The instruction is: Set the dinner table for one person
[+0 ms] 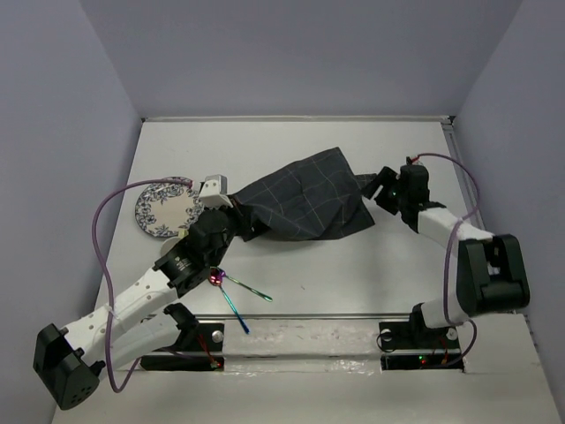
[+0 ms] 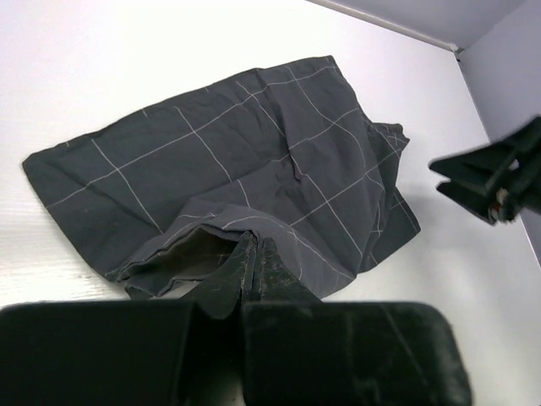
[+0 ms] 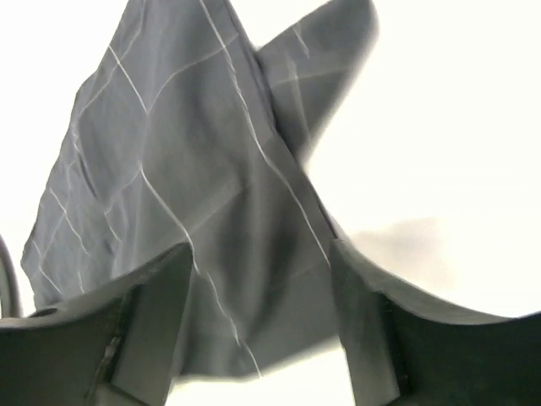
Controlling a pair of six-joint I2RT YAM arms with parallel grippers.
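Note:
A dark grey checked cloth (image 1: 305,205) lies crumpled in the middle of the white dinner table (image 1: 371,269). My left gripper (image 1: 231,221) is shut on the cloth's near-left edge, which rises in a small tent at the fingertips (image 2: 254,245). My right gripper (image 1: 375,190) is open at the cloth's right end. In the right wrist view the cloth (image 3: 211,211) lies between the spread fingers (image 3: 173,271), and I cannot tell if they touch it. A blue-patterned plate (image 1: 161,210) sits at the left. Two iridescent pieces of cutlery (image 1: 237,296) lie near the front.
Grey walls enclose the table on three sides. A metal rail (image 1: 353,315) runs along the front edge by the arm bases. The left arm's purple cable (image 1: 104,256) loops over the table's left edge. The right gripper also shows in the left wrist view (image 2: 490,178).

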